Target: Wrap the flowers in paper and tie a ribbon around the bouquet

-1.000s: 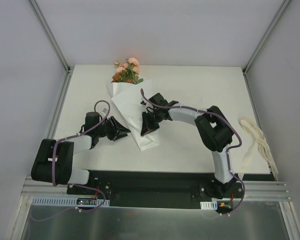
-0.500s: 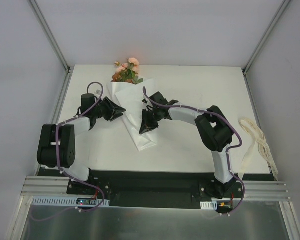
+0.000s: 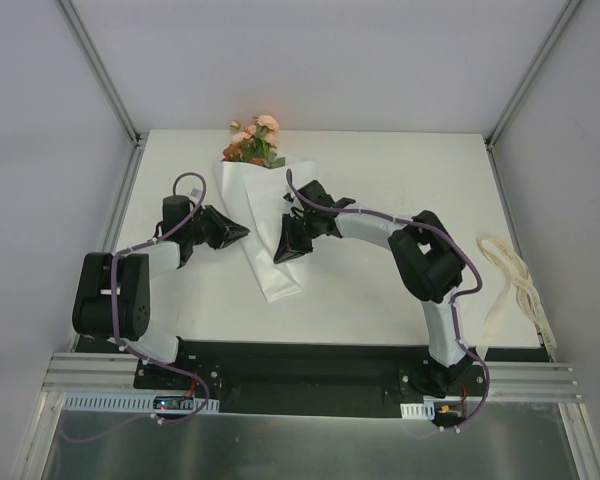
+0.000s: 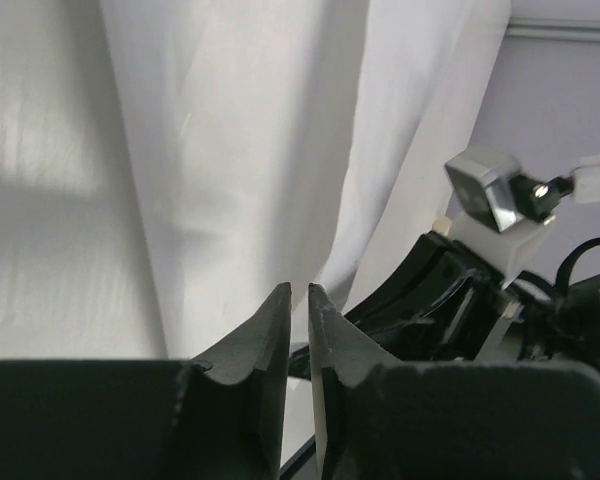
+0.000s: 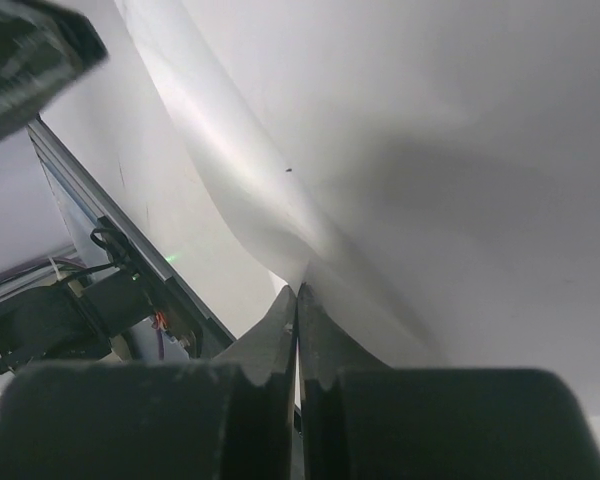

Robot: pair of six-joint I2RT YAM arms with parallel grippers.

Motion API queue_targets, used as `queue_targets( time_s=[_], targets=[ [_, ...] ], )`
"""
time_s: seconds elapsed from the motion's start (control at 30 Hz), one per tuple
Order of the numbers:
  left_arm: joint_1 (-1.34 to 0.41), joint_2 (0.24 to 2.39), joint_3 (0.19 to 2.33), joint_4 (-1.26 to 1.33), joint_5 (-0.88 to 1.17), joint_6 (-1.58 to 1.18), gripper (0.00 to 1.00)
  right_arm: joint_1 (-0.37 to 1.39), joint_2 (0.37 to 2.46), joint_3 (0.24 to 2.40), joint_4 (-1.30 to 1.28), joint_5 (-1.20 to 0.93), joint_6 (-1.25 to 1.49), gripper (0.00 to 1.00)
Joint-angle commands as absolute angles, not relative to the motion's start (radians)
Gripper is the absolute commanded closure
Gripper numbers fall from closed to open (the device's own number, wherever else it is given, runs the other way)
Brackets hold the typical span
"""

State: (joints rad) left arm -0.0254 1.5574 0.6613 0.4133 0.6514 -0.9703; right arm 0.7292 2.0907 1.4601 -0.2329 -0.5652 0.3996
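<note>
The paper [image 3: 263, 215] lies rolled as a long cone, and the flowers [image 3: 255, 142] come out of its far, wide end. The right gripper [image 3: 278, 258] is closed and pinches a fold on the paper's right side; the left gripper [image 3: 244, 232] is above the paper, in from its left edge, with fingertips almost together, and I cannot tell if paper is between them. The ribbon [image 3: 515, 280] lies well apart, right of the paper.

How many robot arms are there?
2. The left arm reaches from the near left to the left side of the paper. The right arm bends in from the near right to the paper's right side. None seem hidden.
</note>
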Motion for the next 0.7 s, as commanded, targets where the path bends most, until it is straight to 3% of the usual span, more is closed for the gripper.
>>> queue_targets(
  time_s=[0.0, 0.4, 0.67],
  targets=[
    [-0.04, 1.488, 0.551, 0.419, 0.627, -0.942, 0.9, 0.733, 2.051, 1.465, -0.224, -0.578, 0.387, 0.99],
    [-0.179, 1.637, 0.451, 0.6, 0.588, -0.996, 0.97, 0.739, 1.973, 1.353, -0.066, -0.607, 0.541, 0.99],
    [-0.181, 1.624, 0.437, 0.598, 0.578, -0.991, 0.97, 0.742, 2.051, 1.358, 0.047, -0.615, 0.689, 0.99]
  ],
)
